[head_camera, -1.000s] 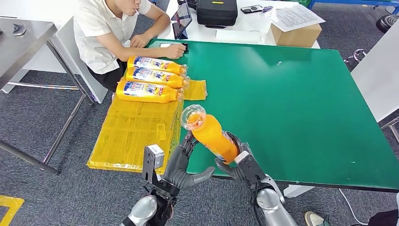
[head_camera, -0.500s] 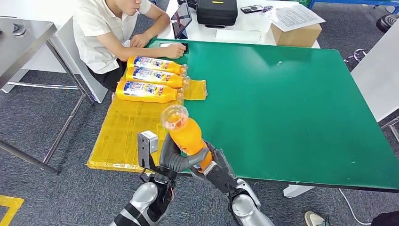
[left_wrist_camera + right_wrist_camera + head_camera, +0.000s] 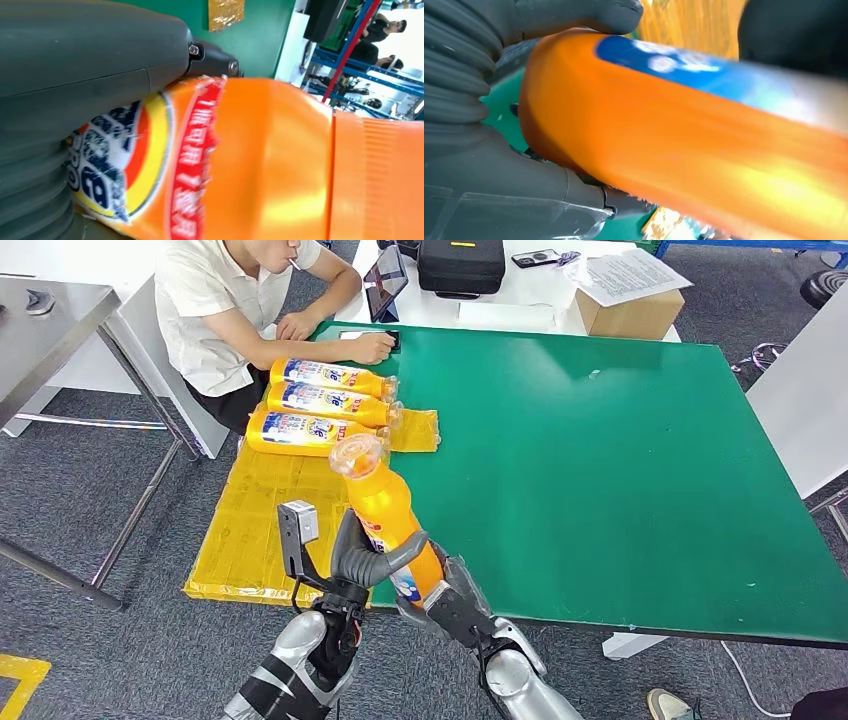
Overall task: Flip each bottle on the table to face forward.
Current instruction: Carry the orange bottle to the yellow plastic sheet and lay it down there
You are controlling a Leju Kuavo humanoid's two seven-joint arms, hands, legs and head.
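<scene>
The left robot hand grips one orange bottle (image 3: 388,515) above the green desk's (image 3: 620,460) near edge: left hand (image 3: 365,562) fingers wrapped around its labelled middle, right hand (image 3: 448,605) letting go of its base, likely to roll the label forward. Three bottles (image 3: 318,405) lie label-up on yellow sheeting (image 3: 270,525).

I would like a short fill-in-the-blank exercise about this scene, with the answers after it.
1. The held bottle is gripped by the ____ hand.
2. On the yellow sheet lie ____ more bottles.
3. The table top is ____ in colour.
4. The held bottle's liquid is ____.

Answers: left; three; green; orange
</scene>
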